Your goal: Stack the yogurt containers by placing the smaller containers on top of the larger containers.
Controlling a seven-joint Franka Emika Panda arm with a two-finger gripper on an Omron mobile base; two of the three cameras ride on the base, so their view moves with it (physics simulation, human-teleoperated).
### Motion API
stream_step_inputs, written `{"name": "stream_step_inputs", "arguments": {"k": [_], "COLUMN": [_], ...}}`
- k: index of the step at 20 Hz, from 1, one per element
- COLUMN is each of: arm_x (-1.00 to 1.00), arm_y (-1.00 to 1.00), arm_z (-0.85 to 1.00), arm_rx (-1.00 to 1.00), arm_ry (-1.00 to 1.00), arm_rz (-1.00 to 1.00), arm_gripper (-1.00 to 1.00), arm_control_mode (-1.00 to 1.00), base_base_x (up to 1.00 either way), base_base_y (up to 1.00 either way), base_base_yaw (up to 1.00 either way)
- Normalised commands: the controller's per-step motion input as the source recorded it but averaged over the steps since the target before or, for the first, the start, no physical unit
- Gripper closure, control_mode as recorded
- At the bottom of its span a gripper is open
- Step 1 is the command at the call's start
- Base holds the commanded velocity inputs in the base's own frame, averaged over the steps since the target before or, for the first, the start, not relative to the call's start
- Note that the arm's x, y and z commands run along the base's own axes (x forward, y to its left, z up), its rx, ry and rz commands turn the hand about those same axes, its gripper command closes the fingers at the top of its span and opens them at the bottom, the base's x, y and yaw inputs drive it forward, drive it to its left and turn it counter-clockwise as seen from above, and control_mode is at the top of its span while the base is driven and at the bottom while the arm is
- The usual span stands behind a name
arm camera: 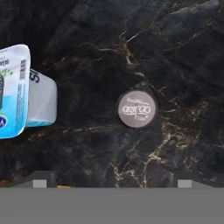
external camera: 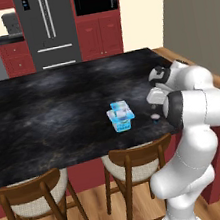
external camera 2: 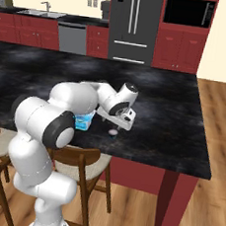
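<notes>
One long black marbled bench (external camera: 42, 118) runs across both base views, with a steel fridge (external camera: 50, 25) and red cabinets (external camera: 100, 35) behind its far edge.

Two wooden chairs (external camera: 134, 166) with pale seats are tucked under its near edge.

White arm (external camera: 195, 105) is folded over the bench's right end, hand low and pointing down at the top.

Fingers (arm camera: 110, 177) stand wide apart with nothing between them. In the hand view the two dark tips show near the bottom corners, bare bench between.

Larger tub (external camera: 122, 120), light blue, squarish, with a white-and-blue lid, sits upright on the bench close to the near edge, toward the right end. In the hand view it lies at the left margin (arm camera: 19, 92), well clear of the fingers. In the right base view the arm's elbow half hides it (external camera 2: 85, 122).

Small cup (external camera: 118, 104), light blue, stands on top of the tub's lid.

Small round yogurt cup, its lid greyish with printed lettering, stands upright on the bench below the hand, between the tub and the right edge and apart from both.
</notes>
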Motion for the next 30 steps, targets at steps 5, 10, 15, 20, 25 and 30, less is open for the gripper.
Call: {"name": "stream_step_inputs", "arguments": {"k": [5,10,15,20,25,30], "arm_x": [0.03,0.02,0.07,0.17,0.28,0.19], "arm_y": [0.0,0.0,0.0,0.01,0.0,0.0], "arm_z": [-0.14,-0.11,-0.11,-0.17,-0.11,-0.18], "arm_rx": [-0.05,-0.09,-0.02,0.0,0.0,0.0], "arm_ry": [-0.09,-0.06,-0.01,0.0,0.0,0.0], "arm_rz": [0.01,0.0,0.0,0.0,0.0,0.0], "arm_gripper": [-1.0,-1.0,-1.0,-1.0,-1.0,-1.0], "arm_control_mode": [-1.0,-1.0,-1.0,-1.0,-1.0,-1.0], "base_base_x": [0.0,0.0,0.0,0.0,0.0,0.0], "base_base_y": [0.0,0.0,0.0,0.0,0.0,0.0], "base_base_yaw": [0.0,0.0,0.0,0.0,0.0,0.0]}}
